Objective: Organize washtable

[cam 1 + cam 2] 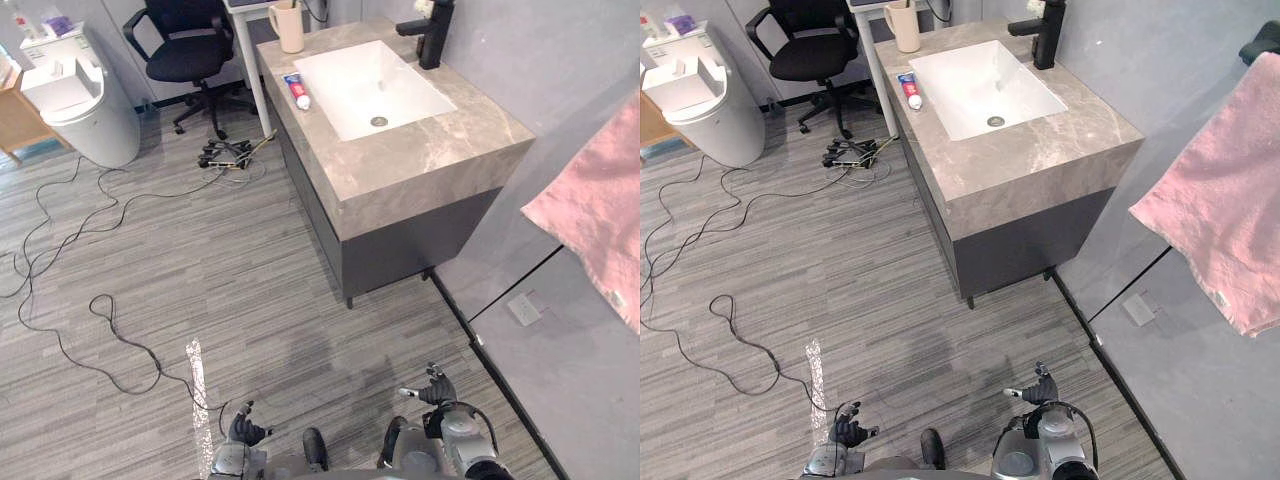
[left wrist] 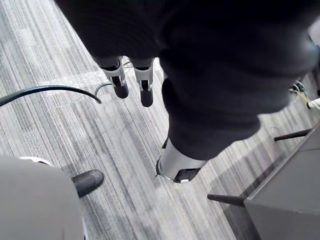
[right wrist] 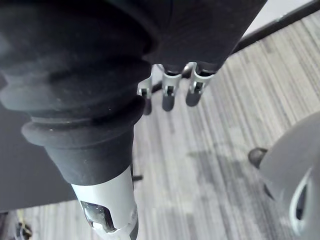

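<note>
The washtable (image 1: 430,155) is a grey marble counter with a white sink (image 1: 350,75) set into it, across the floor ahead of me. A toothpaste tube (image 1: 297,91) lies on the counter left of the sink. A beige cup (image 1: 288,27) stands at the far left corner, and a black faucet (image 1: 433,35) rises behind the sink. My left hand (image 1: 245,430) and right hand (image 1: 436,389) hang low over the floor, well short of the counter. Each has relaxed fingers (image 2: 121,86) (image 3: 169,96) and holds nothing.
A pink towel (image 1: 598,210) hangs by the wall at the right. A black office chair (image 1: 185,45) and a white toilet (image 1: 88,110) stand at the far left. A power strip (image 1: 224,155) and loose cables lie on the wood-look floor left of the counter.
</note>
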{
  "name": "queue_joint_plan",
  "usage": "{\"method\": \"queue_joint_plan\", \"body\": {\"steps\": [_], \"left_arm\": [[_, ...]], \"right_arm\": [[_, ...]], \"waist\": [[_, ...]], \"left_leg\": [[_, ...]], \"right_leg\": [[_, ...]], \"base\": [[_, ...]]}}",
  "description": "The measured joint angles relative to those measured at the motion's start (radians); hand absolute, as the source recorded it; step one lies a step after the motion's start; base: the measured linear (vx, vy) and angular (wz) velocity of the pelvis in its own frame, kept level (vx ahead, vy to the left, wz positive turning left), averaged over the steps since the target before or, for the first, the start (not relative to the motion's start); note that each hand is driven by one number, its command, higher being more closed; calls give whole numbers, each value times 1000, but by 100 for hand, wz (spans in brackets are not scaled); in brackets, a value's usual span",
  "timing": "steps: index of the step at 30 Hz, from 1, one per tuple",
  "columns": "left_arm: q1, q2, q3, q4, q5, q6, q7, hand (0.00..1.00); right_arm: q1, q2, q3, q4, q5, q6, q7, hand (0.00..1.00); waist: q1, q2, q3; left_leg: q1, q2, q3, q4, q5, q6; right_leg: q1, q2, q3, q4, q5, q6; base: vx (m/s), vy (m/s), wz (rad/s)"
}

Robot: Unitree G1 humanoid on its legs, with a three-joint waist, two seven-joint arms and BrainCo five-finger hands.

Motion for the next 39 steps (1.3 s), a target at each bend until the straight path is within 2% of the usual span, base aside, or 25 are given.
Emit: {"method": "queue_joint_plan", "body": {"steps": [3,4,5,6,7,8,10,11,12,13,15,17,18,20,21,23,24,26,27,28,30,32,33,36,39], "left_arm": [[2,7,33,-7,-14,0,0,0],[1,11,53,-15,-28,1,1,0],[-4,27,74,-36,-34,2,-2,0],[-28,9,100,-63,-32,6,8,0],[-33,-1,106,-62,-32,8,9,0],[-20,-10,115,-69,-39,8,12,0],[-32,-10,117,-62,-30,11,13,0],[-42,-31,115,-63,-25,10,14,0],[-27,-44,115,-61,-25,13,18,0],[-16,-47,122,-63,-31,18,17,0],[-17,-48,114,-64,-24,20,17,0],[-18,-51,116,-71,-26,29,17,0],[-19,-53,119,-79,-26,32,16,0],[-24,-50,130,-112,-26,31,16,0],[-25,-50,129,-120,-26,31,15,0],[-29,-56,131,-153,-36,24,15,0],[-29,-60,135,-163,-43,19,16,0],[-30,-68,125,-167,-59,8,17,0],[-44,-59,126,-150,-69,6,17,0],[-60,-51,129,-143,-65,6,18,0],[-69,-51,143,-135,-66,10,17,0],[-73,-51,155,-115,-67,14,21,0],[-72,-52,154,-91,-65,29,21,0],[-60,-56,151,-62,-64,38,20,0],[-67,-57,147,-62,-64,39,20,0]], "right_arm": [[50,12,12,-13,3,0,3,0],[61,32,13,-28,1,-1,2,0],[73,60,8,-33,0,-4,2,0],[112,53,12,-120,0,-13,2,0],[118,44,12,-136,0,-14,2,0],[141,52,24,-142,13,-6,6,0],[153,71,27,-148,17,-4,5,0],[171,58,23,-166,21,-9,2,0],[178,53,18,-182,32,-9,5,0],[170,51,9,-174,31,-2,1,0],[182,57,15,-166,28,-2,2,0],[181,51,15,-166,28,0,0,0],[181,52,14,-164,28,2,-1,0],[178,60,3,-156,39,9,-5,0],[177,58,1,-153,40,12,-6,0],[171,60,2,-153,40,14,-9,0],[168,62,4,-153,41,14,-11,0],[164,73,1,-134,43,12,-24,0],[149,101,-15,-97,48,14,-26,0],[143,113,-1,-94,47,13,-25,0],[136,115,4,-94,39,13,-23,0],[122,115,5,-97,37,12,-22,0],[122,114,6,-97,33,9,-21,0],[143,113,6,-108,13,4,-18,0],[143,114,0,-111,10,-3,-19,0]], "waist": [[3,-13,13],[7,-58,5],[17,-121,0],[23,-82,26],[31,-58,34],[37,-54,27],[18,-90,0],[24,-52,4],[26,-21,-4],[26,-27,-3],[35,-26,-14],[39,-14,-15],[44,-13,-15],[59,-30,-4],[59,-29,-4],[89,-30,-4],[94,-27,-2],[114,-6,-7],[125,-26,-17],[128,-55,-22],[140,-69,-25],[140,-79,-19],[138,-65,-9],[134,-43,4],[118,-64,-3]], "left_leg": [[-8,10,-98,0,0,0],[-31,-8,-135,1,-19,2],[-69,-50,-110,128,-34,18],[-201,20,-64,539,-274,29],[-233,54,-79,600,-333,0],[-270,36,-128,623,-349,1],[-310,-15,-185,628,-351,1],[-331,38,-175,749,-372,7],[-306,71,-176,721,-409,-9],[-270,73,-192,694,-432,-21],[-255,91,-195,721,-426,-31],[-305,141,-138,886,-385,-93],[-329,148,-120,947,-351,-97],[-397,185,-11,999,-399,-27],[-424,185,4,994,-402,-22],[-572,183,-8,930,-385,-22],[-604,184,-28,885,-363,-25],[-634,192,-100,692,-173,-26],[-621,175,-80,716,-125,-2],[-620,158,-67,724,-149,18],[-610,139,-41,760,-194,57],[-539,119,11,744,-237,88],[-437,113,51,707,-265,101],[-249,100,115,585,-300,86],[-137,68,127,470,-303,90]], "right_leg": [[-2,64,228,45,13,1],[-3,70,270,19,5,-3],[-13,14,271,0,-60,-17],[-13,52,263,56,-186,67],[-20,85,274,95,-210,69],[-55,123,345,140,-256,55],[-86,131,370,129,-278,24],[-72,154,334,129,-271,6],[-65,172,305,132,-271,7],[-39,184,287,141,-288,6],[29,188,256,86,-286,1],[103,207,240,27,-282,-7],[127,206,240,8,-280,-11],[221,172,239,-67,-277,-16],[241,162,235,-83,-277,-16],[293,120,233,-125,-277,-15],[306,114,233,-130,-277,-15],[345,119,246,-134,-272,-6],[367,95,288,-124,-249,9],[354,78,325,-110,-207,18],[336,59,385,-63,-108,36],[261,34,452,111,10,52],[175,33,498,333,39,63],[-6,39,420,612,9,40],[-139,80,281,588,-67,51]], "base": [[-36,-75,105],[-15,-67,97],[15,-70,104],[11,-75,65],[-26,-99,64],[-16,-72,48],[147,-139,99],[242,-94,87],[239,-28,65],[246,-13,61],[273,-63,56],[279,-69,23],[291,-21,2],[296,20,12],[279,74,26],[287,158,9],[339,243,-6],[443,366,-9],[454,367,-1],[485,360,2],[532,407,-10],[441,350,-47],[340,302,-77],[245,266,-73],[245,116,-24]]}}
